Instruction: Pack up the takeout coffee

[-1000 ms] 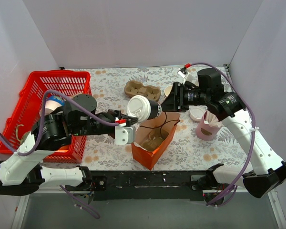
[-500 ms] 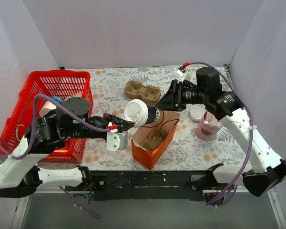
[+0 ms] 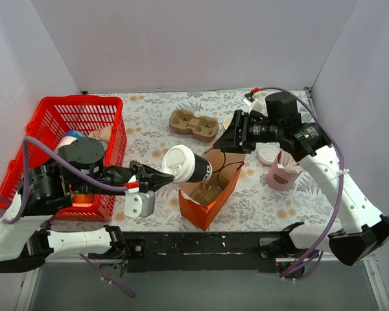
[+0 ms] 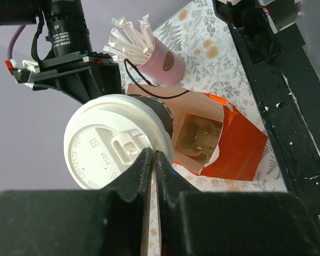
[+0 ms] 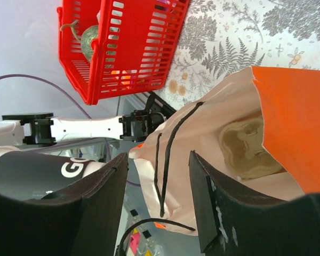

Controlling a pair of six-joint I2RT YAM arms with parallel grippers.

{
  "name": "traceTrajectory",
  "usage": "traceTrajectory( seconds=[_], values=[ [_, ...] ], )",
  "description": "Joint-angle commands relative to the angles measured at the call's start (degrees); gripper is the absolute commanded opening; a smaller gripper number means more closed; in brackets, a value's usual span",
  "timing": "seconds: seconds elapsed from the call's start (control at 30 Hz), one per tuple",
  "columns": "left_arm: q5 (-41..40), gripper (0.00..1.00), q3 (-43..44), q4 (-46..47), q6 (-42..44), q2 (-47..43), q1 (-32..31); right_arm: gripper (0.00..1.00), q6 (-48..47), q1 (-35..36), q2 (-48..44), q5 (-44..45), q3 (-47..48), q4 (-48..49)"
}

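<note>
The takeout coffee [image 3: 183,163] is not packed yet. It lies tipped on its side in the middle of the picture, with its bottom end over the open top of the orange bag [image 3: 211,202] and its white lid pointing left, so I think it has to slide down inside. The left fingers [image 3: 154,176] are pressed together with their tips right against the left edge of the lid, and I cannot tell if they pinch it or only push it. The right fingers [image 5: 208,208] are apart, with nothing between them.
</note>
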Motion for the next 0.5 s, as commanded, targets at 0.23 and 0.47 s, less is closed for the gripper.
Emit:
traceTrajectory(
  seconds=[0.23,0.47],
  values=[
    [5.32,0.0,1.29,-2.3,1.91,1.68,-0.18,0.56,5.22,3.33,4.41,-7.63,5.71,7.1],
    [3.38,0.0,0.58,-1.33,1.21,3.53,-0.18,0.56,5.05,7.2,9.96,-4.74,10.99,9.65]
  ],
)
